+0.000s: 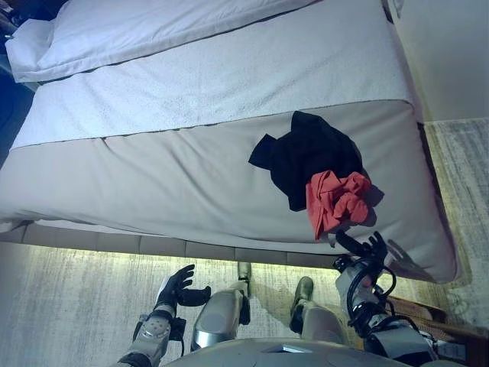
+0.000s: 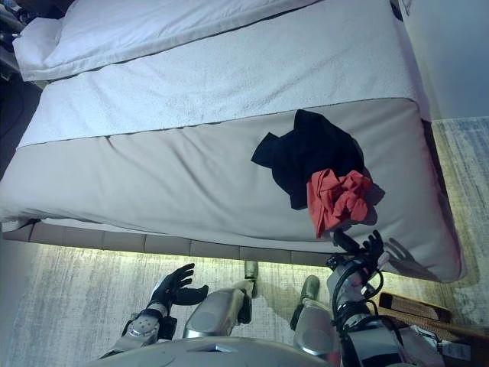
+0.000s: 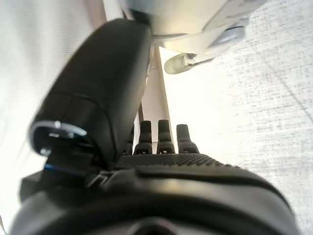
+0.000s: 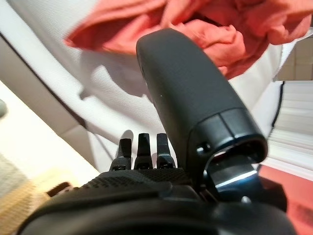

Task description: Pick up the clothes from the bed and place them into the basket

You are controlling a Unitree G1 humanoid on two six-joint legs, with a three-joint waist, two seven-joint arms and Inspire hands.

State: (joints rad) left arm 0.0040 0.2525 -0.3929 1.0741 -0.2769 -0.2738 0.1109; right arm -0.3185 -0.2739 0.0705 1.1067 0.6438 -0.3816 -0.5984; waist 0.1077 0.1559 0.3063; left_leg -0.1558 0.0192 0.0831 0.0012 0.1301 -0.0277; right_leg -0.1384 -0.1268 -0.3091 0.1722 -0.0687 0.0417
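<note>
A crumpled red garment (image 1: 336, 199) lies on the grey bed (image 1: 153, 183) near its front right edge, partly on a black garment (image 1: 306, 153) spread behind it. My right hand (image 1: 363, 248) is open at the bed's front edge, just below the red garment, which shows close past its fingers in the right wrist view (image 4: 205, 29). My left hand (image 1: 179, 287) hangs open and empty over the floor in front of the bed. The brown woven basket (image 2: 416, 307) sits on the floor at the lower right, partly hidden by my right arm.
A white duvet (image 1: 153, 30) and pillow lie at the bed's far end, with a white towelling sheet (image 1: 229, 84) across the middle. A pale patterned carpet (image 1: 69, 306) runs in front of the bed and along its right side.
</note>
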